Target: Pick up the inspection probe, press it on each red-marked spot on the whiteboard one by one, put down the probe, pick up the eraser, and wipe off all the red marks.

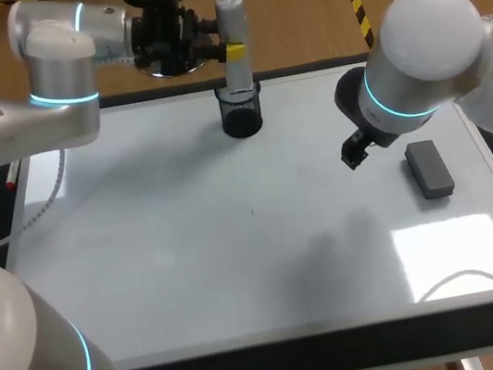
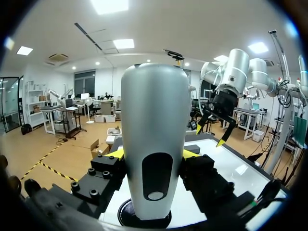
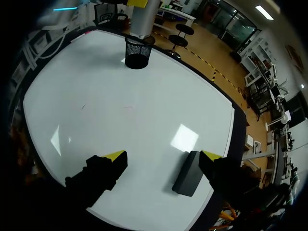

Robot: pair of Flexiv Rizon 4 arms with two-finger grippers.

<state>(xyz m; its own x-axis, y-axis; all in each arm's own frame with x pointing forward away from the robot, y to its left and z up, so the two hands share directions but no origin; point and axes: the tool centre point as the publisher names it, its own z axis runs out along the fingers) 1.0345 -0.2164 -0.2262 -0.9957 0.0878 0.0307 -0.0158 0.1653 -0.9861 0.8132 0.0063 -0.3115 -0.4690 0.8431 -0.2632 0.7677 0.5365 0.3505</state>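
Progress: early or midway, cannot tell | left gripper pinching probe, its foot in mesh cup | right gripper spread above whiteboard, near eraser lying flat | 2 faint marks unwiped; erasing left.

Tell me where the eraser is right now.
The eraser lies flat on the whiteboard, close to its right edge in the head view. In the right wrist view it sits below the open right gripper, nearer one finger.

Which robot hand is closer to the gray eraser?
Right. The right gripper hovers open just beside the eraser; the left gripper is far across the whiteboard, gripping the inspection probe.
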